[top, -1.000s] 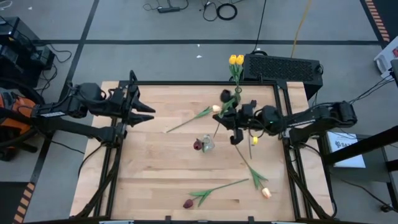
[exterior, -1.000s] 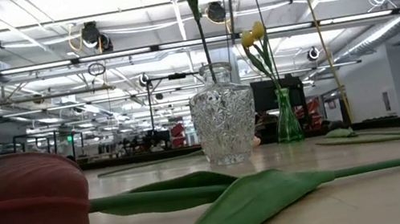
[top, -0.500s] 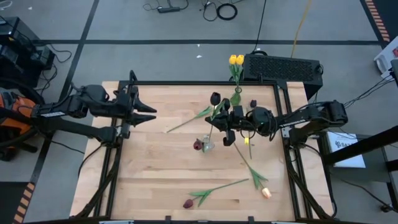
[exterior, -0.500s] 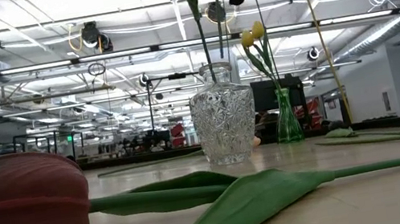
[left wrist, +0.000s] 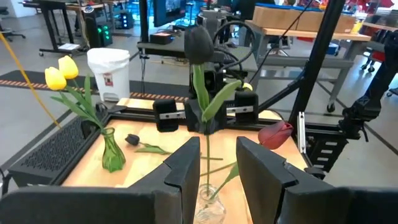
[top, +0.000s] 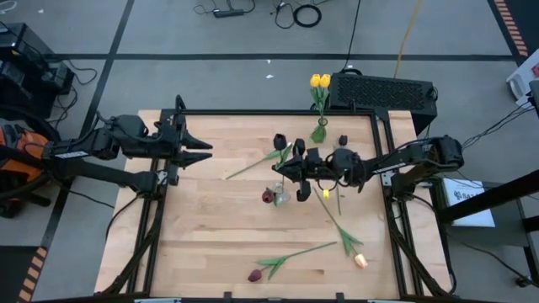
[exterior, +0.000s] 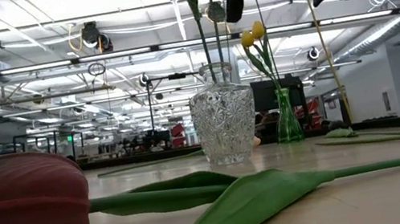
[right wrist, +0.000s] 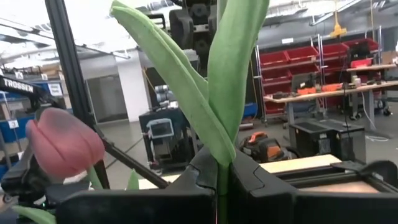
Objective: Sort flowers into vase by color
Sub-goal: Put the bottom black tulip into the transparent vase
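Observation:
My right gripper (top: 290, 168) is shut on a dark maroon-black tulip whose head (top: 279, 141) stands above it. It hovers over the clear glass vase (top: 281, 196), which holds one maroon tulip (top: 267, 197). In the low view the held stem (exterior: 216, 36) drops toward that vase's mouth (exterior: 214, 67). A green vase (top: 319, 133) at the far edge holds two yellow tulips (top: 319, 81). My left gripper (top: 200, 148) waits open at the table's left side, pointing at the vase. My right gripper pinches the dark tulip's stem (right wrist: 222, 176) between its two fingers, just below the leaves (right wrist: 230, 74). The fingers come level from the table's right, across the stem. The tulip stands upright, head (left wrist: 199, 43) above, and its lower stem (left wrist: 206, 177) reaches down to the clear vase (left wrist: 208, 208).
Loose tulips lie on the table: a peach one (top: 293, 147) left of the green vase, a dark one (top: 343, 140) to its right, a peach one (top: 360, 261) and a maroon one (top: 254, 275) near the near edge, the last filling the low view (exterior: 14, 216).
My right gripper has moved toward the table's left, from beside the green vase to over the clear vase, carrying the dark tulip upright. In the low view its stem has shifted from right of the vase to over the vase's mouth.

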`<action>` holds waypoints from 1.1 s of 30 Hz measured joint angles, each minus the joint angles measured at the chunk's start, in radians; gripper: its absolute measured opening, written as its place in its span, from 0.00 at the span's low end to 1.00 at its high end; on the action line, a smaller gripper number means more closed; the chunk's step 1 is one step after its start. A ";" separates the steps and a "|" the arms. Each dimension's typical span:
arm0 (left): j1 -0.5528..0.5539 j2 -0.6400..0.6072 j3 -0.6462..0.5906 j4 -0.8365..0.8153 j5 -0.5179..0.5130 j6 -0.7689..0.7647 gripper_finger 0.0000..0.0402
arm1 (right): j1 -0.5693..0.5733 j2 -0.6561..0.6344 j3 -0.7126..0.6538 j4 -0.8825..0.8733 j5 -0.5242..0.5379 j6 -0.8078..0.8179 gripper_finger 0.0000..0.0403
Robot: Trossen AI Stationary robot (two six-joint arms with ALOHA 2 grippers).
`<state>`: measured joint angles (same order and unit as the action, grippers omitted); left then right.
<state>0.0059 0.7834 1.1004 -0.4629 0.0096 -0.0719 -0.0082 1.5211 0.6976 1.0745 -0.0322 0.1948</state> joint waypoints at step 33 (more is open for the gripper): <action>0.000 0.000 0.000 -0.003 -0.001 -0.053 0.28 | -0.001 -0.006 0.000 -0.278 0.000 -0.076 0.32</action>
<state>0.0059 0.7834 1.1004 -0.4660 0.0090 -0.1246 -0.0093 1.5150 0.6976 0.7969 -0.0319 0.1188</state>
